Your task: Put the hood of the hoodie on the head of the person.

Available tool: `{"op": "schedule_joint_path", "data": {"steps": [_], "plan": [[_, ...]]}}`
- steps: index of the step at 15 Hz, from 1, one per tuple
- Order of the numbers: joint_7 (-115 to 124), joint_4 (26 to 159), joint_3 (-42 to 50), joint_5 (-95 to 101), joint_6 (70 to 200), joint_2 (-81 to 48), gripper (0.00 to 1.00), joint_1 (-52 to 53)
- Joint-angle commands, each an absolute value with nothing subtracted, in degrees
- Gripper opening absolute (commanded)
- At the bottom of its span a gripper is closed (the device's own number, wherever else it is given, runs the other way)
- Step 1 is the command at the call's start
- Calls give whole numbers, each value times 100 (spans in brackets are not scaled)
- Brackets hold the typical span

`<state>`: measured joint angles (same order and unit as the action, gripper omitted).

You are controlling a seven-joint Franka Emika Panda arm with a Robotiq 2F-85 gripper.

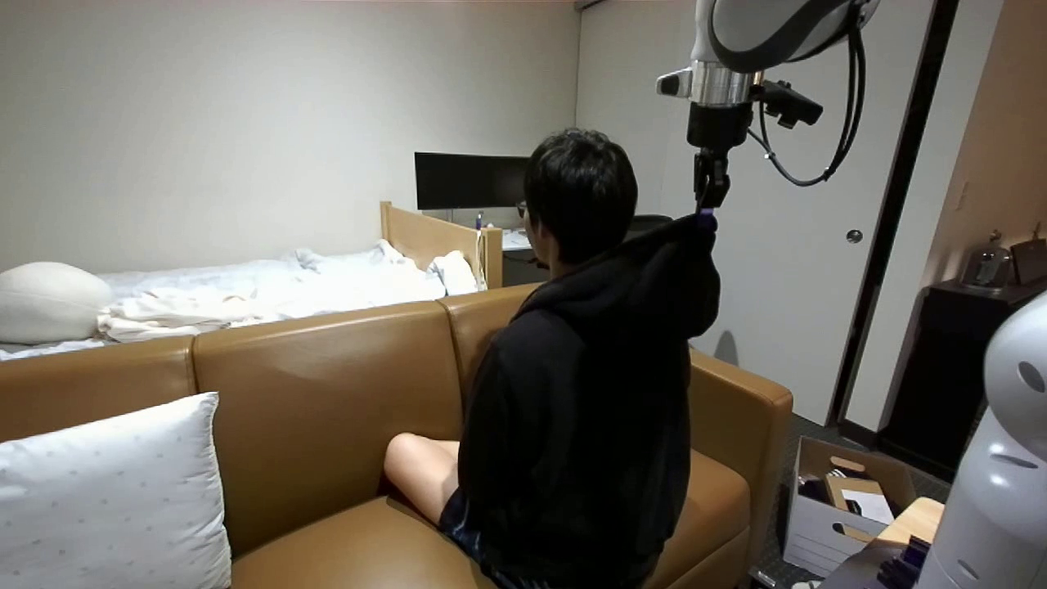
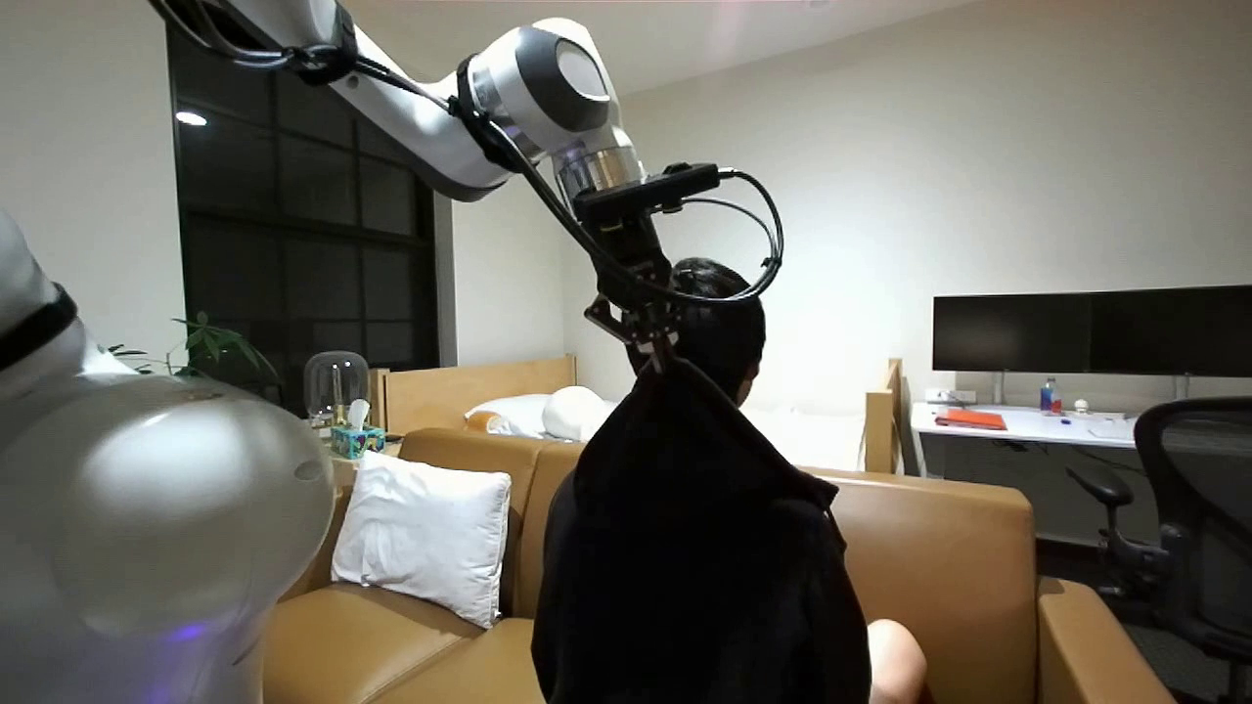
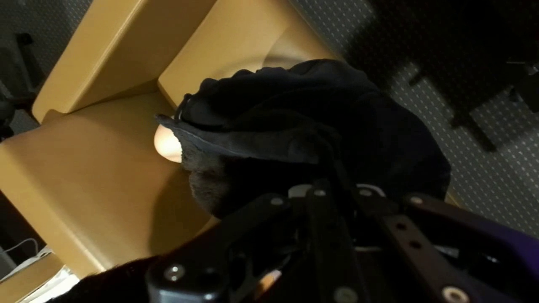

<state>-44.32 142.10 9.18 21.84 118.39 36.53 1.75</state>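
Observation:
A person in a black hoodie (image 1: 572, 425) sits on the sofa with the back toward the cameras. The head (image 1: 579, 192) has short black hair and is bare; it also shows in an exterior view (image 2: 724, 337), partly behind the arm. My gripper (image 1: 707, 209) is shut on the top edge of the hood (image 1: 667, 274) and holds it up behind the head, at about head height. In an exterior view the hood (image 2: 675, 440) is stretched to a peak under the gripper (image 2: 657, 350). In the wrist view the hood (image 3: 269, 141) hangs below the fingers (image 3: 330, 185); the fingertips are dark.
The brown sofa (image 1: 327, 384) has a white pillow (image 1: 114, 491) on it. A bed (image 1: 270, 282) and monitors (image 1: 466, 182) stand beyond. A box (image 1: 834, 523) stands on the floor by the sofa arm. An office chair (image 2: 1193, 508) is at the side.

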Motion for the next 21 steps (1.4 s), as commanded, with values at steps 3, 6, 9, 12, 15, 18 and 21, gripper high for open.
{"op": "schedule_joint_path", "data": {"steps": [3,6,9,12,15,18,21], "plan": [[-4579,13292,939,2149,11308,3460,2,96],[-4537,12867,912,2121,11196,3246,2,117],[-4568,12470,870,2085,11051,3018,2,139],[-4620,12105,857,1890,10794,2820,2,183],[-4601,11863,844,1702,10573,2680,2,226],[-4609,11742,812,1603,10423,2587,2,239],[-4687,11650,809,1480,10256,2513,2,266]]}}
